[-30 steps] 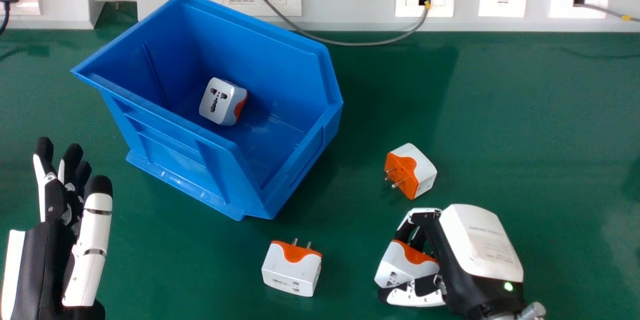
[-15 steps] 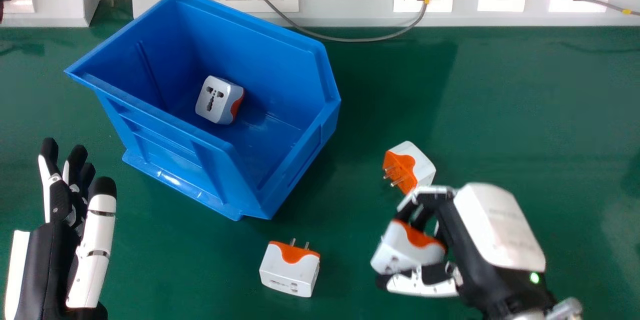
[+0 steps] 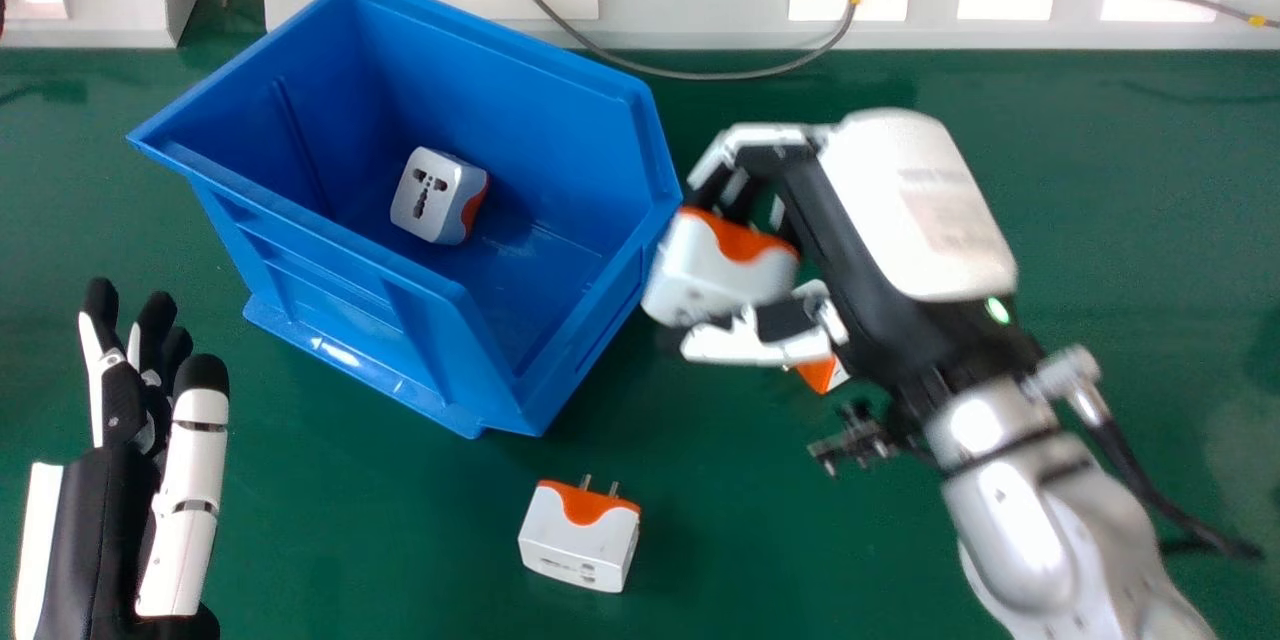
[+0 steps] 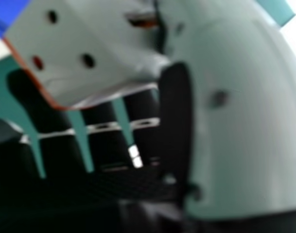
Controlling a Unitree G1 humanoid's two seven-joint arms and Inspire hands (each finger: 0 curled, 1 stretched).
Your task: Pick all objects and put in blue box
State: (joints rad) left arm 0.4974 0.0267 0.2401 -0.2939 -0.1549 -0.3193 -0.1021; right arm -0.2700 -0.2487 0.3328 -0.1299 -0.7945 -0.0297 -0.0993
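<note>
Your right hand, fingers curled around a plug adapter, hangs at the right rim of the blue box, whose open interior lies to the hand's left.

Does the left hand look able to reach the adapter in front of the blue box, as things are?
Probably yes: between the left hand and this adapter lies only green table, and the blue box stands farther back. The hand's reach is unclear.

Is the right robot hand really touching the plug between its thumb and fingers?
Touching. In the head view, the right robot hand pinches the plug: its fingers curl against the orange-edged side, its thumb against the opposite side.
</note>
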